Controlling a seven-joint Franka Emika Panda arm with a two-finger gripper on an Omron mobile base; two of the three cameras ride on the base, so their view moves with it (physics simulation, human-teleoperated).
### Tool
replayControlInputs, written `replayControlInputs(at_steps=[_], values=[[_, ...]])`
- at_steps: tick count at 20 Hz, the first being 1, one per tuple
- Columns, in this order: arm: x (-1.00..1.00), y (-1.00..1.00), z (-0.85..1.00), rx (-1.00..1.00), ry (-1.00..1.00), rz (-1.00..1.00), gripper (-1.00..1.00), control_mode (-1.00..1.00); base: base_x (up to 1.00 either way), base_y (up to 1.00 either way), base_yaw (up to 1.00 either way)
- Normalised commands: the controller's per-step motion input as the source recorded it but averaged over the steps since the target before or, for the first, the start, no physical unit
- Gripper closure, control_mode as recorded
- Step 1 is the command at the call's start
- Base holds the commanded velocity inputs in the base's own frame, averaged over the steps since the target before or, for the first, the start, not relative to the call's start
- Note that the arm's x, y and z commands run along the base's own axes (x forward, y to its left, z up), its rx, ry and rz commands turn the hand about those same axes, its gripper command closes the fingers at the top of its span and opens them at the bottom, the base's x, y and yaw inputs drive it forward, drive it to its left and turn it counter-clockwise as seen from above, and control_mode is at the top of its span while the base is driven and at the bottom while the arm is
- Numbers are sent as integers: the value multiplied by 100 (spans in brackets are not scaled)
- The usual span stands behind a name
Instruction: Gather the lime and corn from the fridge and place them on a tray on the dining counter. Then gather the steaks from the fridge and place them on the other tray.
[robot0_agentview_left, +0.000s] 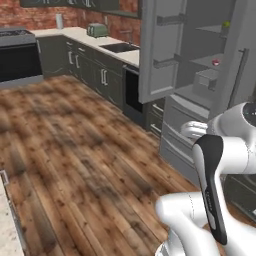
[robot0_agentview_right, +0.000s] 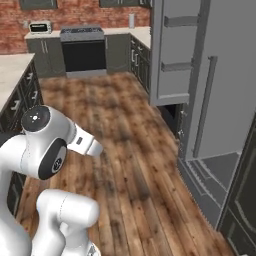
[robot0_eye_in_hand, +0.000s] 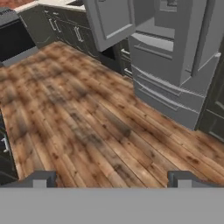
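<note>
The fridge (robot0_agentview_left: 200, 85) stands ahead and to the right of the hand, its left door (robot0_agentview_left: 160, 50) swung wide, so the shelves face the arm across bare wood floor (robot0_agentview_left: 75, 150). High on a shelf sits the lime (robot0_agentview_left: 226, 24), well apart from the gripper (robot0_eye_in_hand: 112, 179), whose jaws are spread wide and empty; a small red item (robot0_agentview_left: 216, 62) lies lower.
</note>
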Motion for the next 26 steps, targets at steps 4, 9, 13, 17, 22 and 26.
replayControlInputs(at_steps=[4,9,13,17,22,26], values=[[0,0,0,0,0,0,-100,100,77,0,-2],[0,0,0,0,0,0,-100,100,81,0,-11],[0,0,0,0,0,0,-100,100,73,-13,-22],[0,0,0,0,0,0,-100,100,67,-14,-29],[0,0,0,0,0,0,-100,100,70,-2,-32],[0,0,0,0,0,0,-100,100,69,0,-33]])
